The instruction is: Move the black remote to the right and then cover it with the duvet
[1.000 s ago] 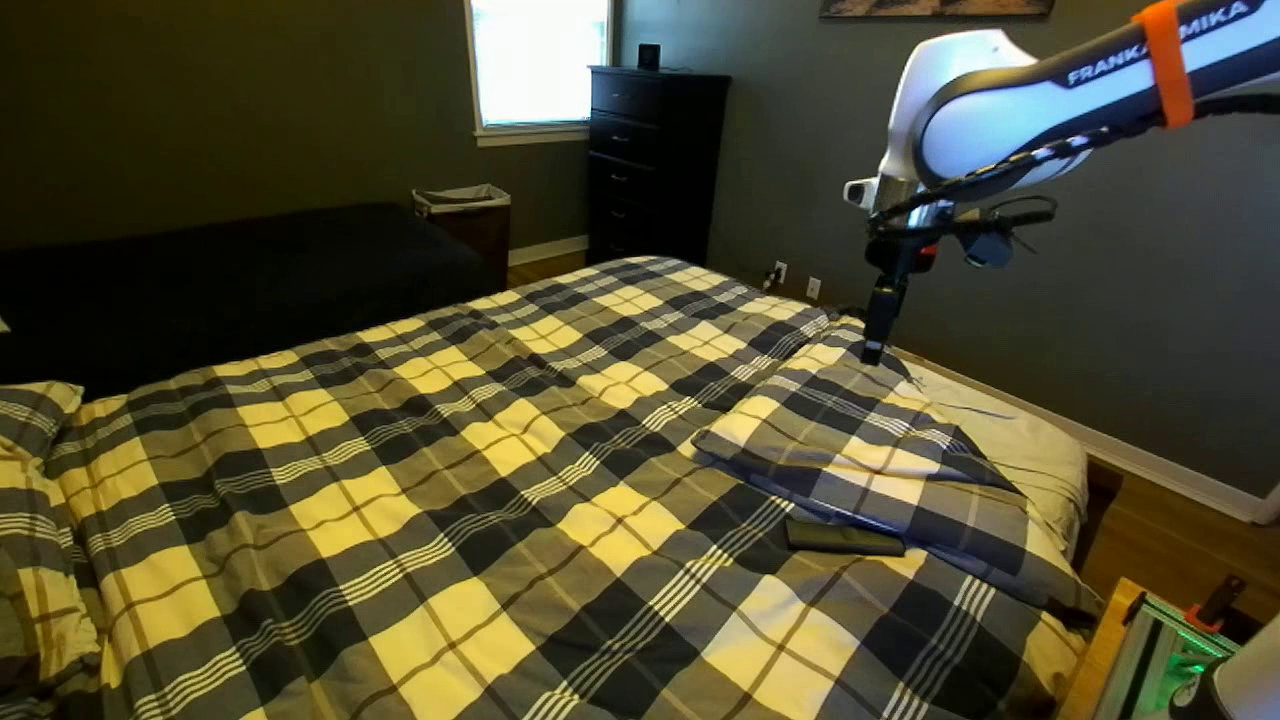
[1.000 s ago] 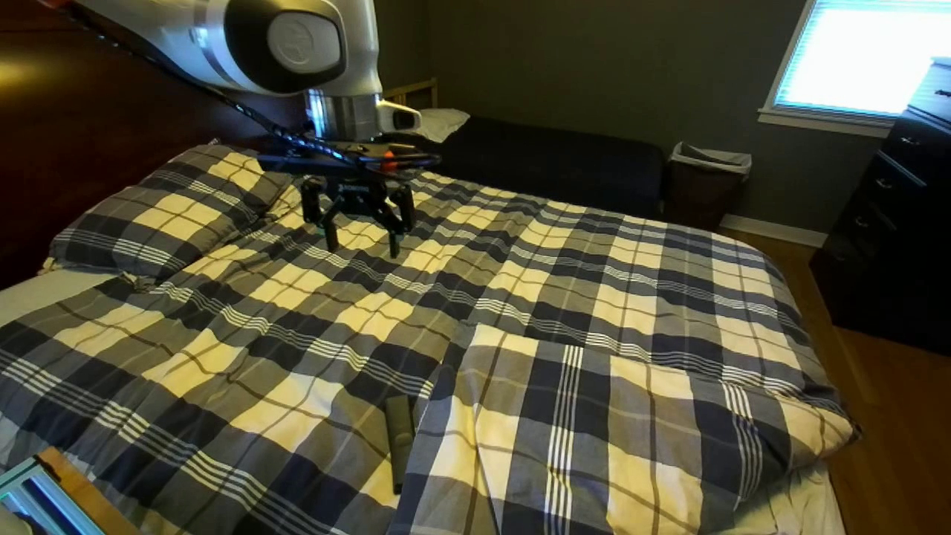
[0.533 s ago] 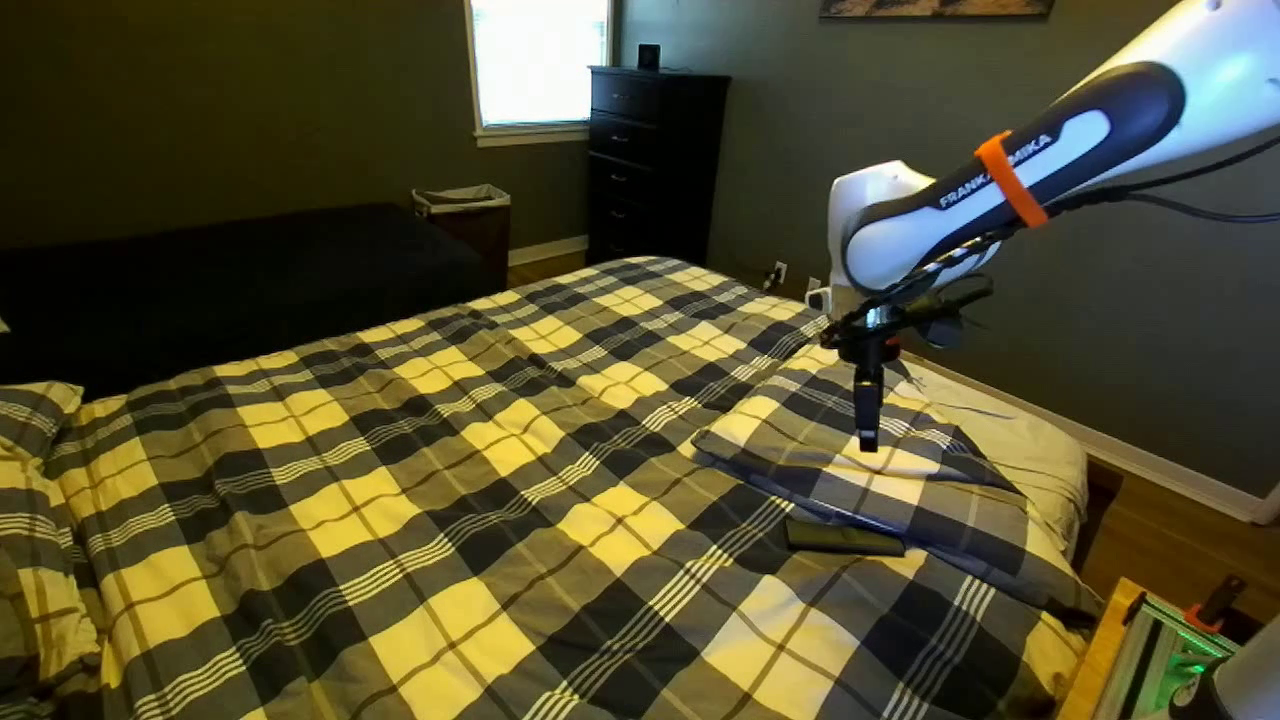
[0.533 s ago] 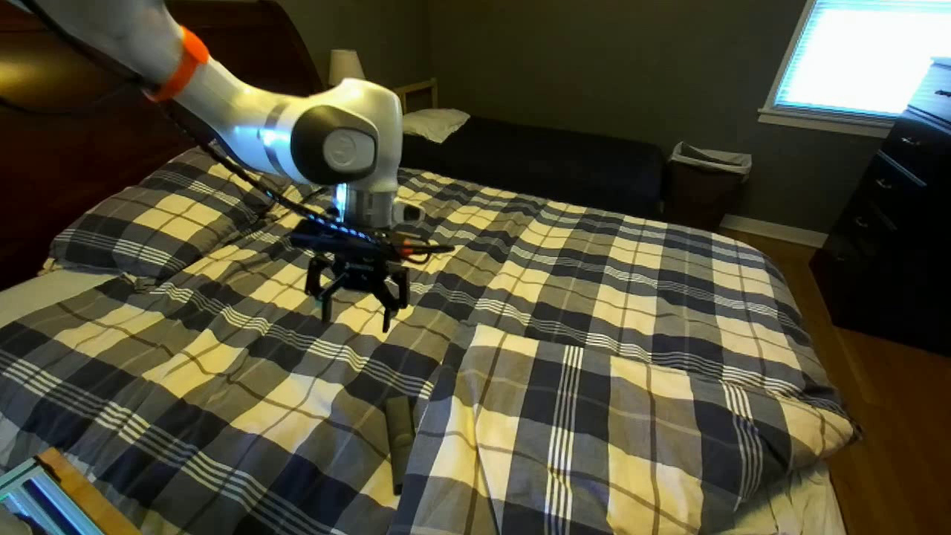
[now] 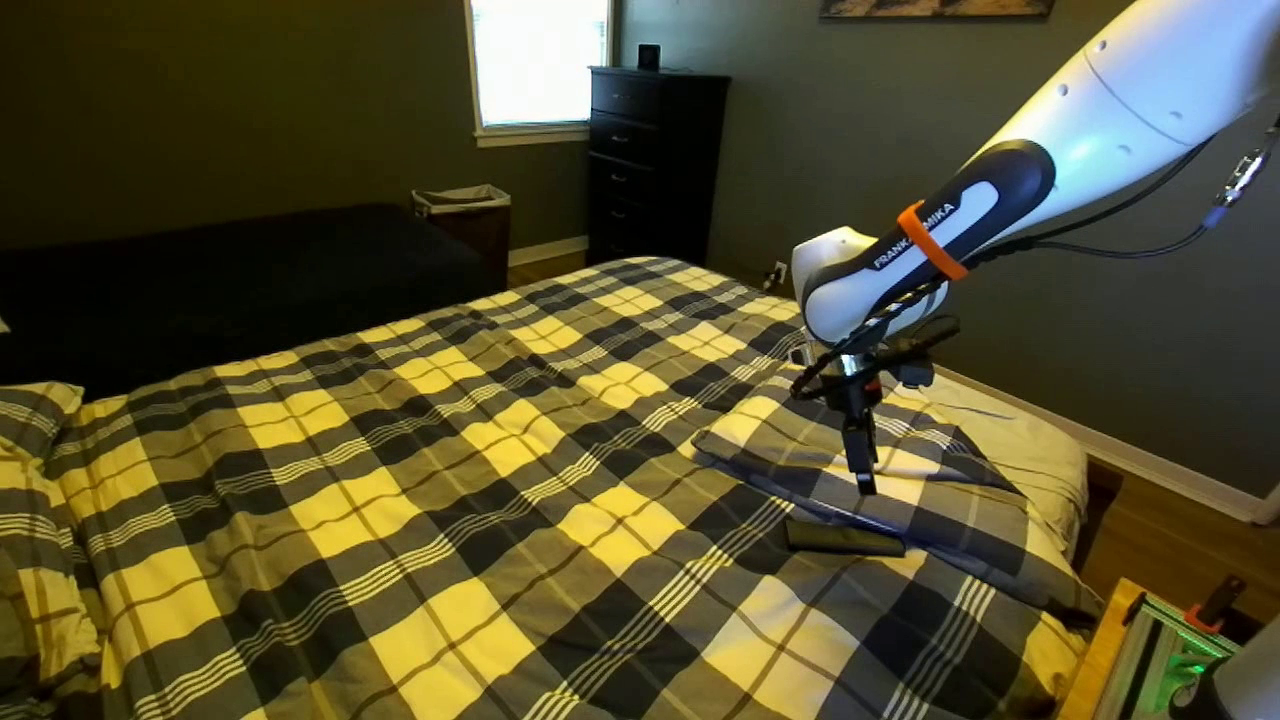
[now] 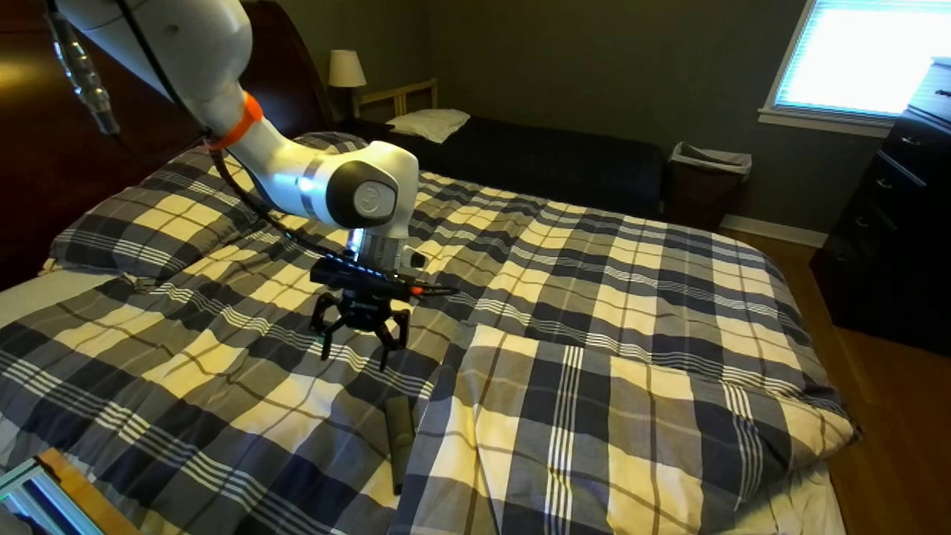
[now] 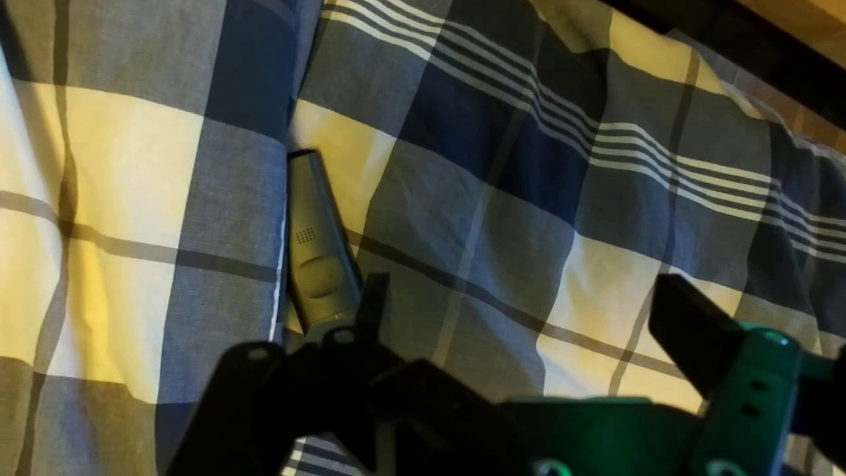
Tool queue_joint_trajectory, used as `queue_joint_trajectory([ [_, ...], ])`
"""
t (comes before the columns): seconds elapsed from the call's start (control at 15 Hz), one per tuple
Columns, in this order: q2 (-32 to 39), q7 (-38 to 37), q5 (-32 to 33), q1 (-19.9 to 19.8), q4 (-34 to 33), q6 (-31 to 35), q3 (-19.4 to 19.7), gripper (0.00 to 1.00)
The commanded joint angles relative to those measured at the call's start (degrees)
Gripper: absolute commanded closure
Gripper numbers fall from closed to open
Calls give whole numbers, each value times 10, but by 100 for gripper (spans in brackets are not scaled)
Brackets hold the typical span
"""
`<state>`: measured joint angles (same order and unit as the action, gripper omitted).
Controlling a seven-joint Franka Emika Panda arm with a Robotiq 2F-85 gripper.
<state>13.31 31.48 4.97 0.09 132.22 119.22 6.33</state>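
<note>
The black remote (image 5: pixel 845 538) lies flat on the plaid duvet (image 5: pixel 500 450), along the edge of a folded-over part of it. It also shows in an exterior view (image 6: pixel 400 444) and in the wrist view (image 7: pixel 314 225), where its lower end is hidden behind a finger. The folded part of the duvet (image 6: pixel 594 431) lies right beside the remote and does not cover it in the views. My gripper (image 6: pixel 354 362) is open and empty, above the bed. In the wrist view the remote lies left of the space between the fingertips (image 7: pixel 522 281).
A plaid pillow (image 6: pixel 163 215) lies at the headboard (image 6: pixel 282 67). The robot's mount with a wooden edge (image 5: pixel 1090 650) stands at the bed's side. A dark second bed (image 6: pixel 535 160), a hamper (image 6: pixel 709 182) and a black dresser (image 5: pixel 655 160) stand farther off.
The arm has come down toward the bed, with the open gripper moving nearer to the remote. The remote and the duvet have not moved.
</note>
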Motion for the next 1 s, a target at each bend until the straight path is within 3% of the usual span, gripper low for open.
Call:
queue_joint_trajectory([
  [0.0, -1, -4, 5, -22, -2, -3, -22, 0],
  [0.4, 36, -17, 28, -26, -6, 19, -33, 0],
  [0.93, 85, -80, 141, -22, 18, 179, -34, 0],
])
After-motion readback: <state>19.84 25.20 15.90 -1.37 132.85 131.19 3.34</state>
